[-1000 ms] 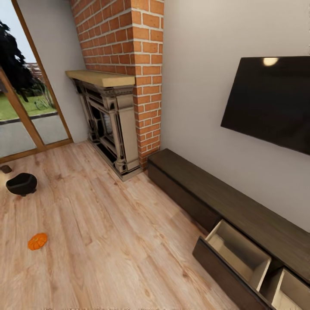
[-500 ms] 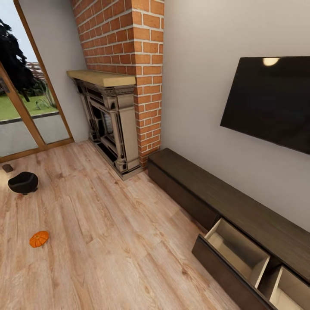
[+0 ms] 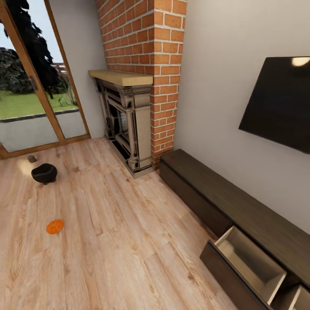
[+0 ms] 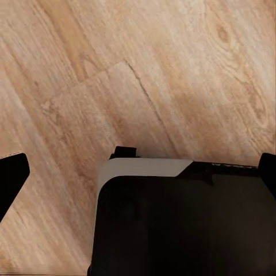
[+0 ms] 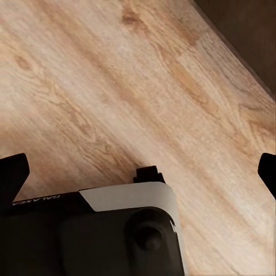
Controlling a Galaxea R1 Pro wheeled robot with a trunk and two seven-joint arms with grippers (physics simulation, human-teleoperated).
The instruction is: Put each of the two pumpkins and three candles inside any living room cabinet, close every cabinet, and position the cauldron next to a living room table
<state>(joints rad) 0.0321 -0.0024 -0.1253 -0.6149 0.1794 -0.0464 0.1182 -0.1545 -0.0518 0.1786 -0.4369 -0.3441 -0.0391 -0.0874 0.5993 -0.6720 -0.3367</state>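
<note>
- From the head view, the cauldron (image 3: 44, 173) sits on the wood floor (image 3: 120, 241) near the glass door (image 3: 38, 99), with a small dark candle-like stub (image 3: 31, 159) just beyond it.
- One orange pumpkin (image 3: 54, 226) lies on the floor, nearer than the cauldron and apart from it.
- The long dark cabinet (image 3: 224, 202) runs along the wall under the television (image 3: 280, 103), beside the brick fireplace (image 3: 129, 120); a drawer (image 3: 249, 265) at its near end stands pulled open, and I can see nothing inside it.
- In the left wrist view, the left gripper (image 4: 138, 172) hangs over bare floorboards, its dark fingertips (image 4: 11, 178) spread wide at the picture's edges, holding nothing.
- In the right wrist view, the right gripper (image 5: 138, 172) is likewise spread wide and empty over the floor, with the cabinet's dark edge at one corner.
</note>
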